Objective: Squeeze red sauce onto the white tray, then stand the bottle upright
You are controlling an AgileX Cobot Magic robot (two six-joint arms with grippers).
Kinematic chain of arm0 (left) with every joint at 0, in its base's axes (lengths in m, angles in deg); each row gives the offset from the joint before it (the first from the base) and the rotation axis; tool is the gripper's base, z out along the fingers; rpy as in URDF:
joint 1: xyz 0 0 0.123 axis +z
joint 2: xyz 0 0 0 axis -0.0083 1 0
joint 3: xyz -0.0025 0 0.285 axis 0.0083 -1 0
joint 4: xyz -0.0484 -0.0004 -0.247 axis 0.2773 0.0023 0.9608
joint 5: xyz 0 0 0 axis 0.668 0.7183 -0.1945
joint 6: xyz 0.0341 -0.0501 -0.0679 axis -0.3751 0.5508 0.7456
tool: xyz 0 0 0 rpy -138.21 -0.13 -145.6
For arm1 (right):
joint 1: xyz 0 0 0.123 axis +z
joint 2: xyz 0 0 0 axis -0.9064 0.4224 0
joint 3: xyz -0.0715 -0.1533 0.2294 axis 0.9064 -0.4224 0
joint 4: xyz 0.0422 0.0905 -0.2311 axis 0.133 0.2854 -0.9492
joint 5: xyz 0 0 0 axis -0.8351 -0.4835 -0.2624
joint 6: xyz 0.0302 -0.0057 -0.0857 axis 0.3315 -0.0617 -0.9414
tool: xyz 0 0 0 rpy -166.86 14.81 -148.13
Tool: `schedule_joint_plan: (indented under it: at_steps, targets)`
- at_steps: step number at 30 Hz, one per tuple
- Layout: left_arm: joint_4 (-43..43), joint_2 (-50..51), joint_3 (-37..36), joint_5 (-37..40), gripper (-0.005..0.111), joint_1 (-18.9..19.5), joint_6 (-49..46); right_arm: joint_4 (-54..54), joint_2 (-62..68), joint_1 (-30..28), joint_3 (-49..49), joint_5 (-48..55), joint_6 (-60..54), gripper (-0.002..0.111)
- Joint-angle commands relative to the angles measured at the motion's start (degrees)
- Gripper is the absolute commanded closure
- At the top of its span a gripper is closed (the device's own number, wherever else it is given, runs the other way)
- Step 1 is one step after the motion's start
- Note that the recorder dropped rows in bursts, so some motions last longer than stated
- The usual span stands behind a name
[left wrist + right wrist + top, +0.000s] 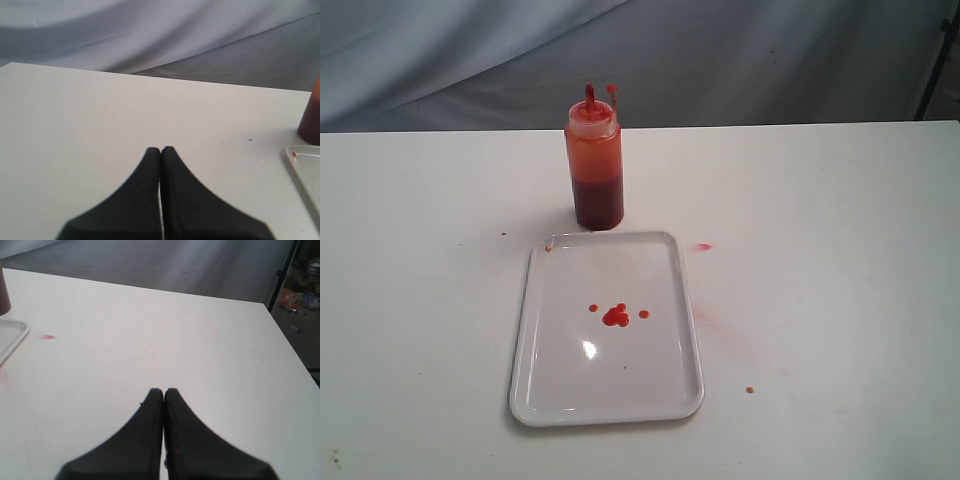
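Note:
The bottle [594, 160] stands upright on the table just behind the white tray [560, 395], its red nozzle up and dark sauce in its lower part. Small blobs of red sauce [615, 316] lie near the tray's middle. Neither arm shows in the exterior view. My left gripper [160, 150] is shut with nothing in it, over bare table, with the bottle's base [311, 122] and a tray corner [300, 172] off to one side. My right gripper [164, 391] is shut and empty too, with the tray's edge [10, 340] and the bottle [4, 292] at that view's border.
Red drops lie on the white table beside the tray [703, 246] and near the front [750, 389], with a faint pink smear [705, 320] by the tray's right rim. A grey cloth backdrop [720, 50] hangs behind the table. The table's right edge [290, 350] shows in the right wrist view.

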Motion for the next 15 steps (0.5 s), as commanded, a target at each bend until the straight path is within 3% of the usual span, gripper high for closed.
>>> schedule_joint_plan:
  at_steps: [1,15]
  targets:
    - [0.0,-0.3,-0.3,-0.4,0.107,-2.0,0.3,0.0,-0.4,-0.4,-0.2,-0.4,-0.3,0.108]
    - [0.0,-0.3,-0.3,-0.4,0.107,-2.6,0.3,0.1,-0.4,-0.4,-0.2,-0.4,-0.2,0.108]
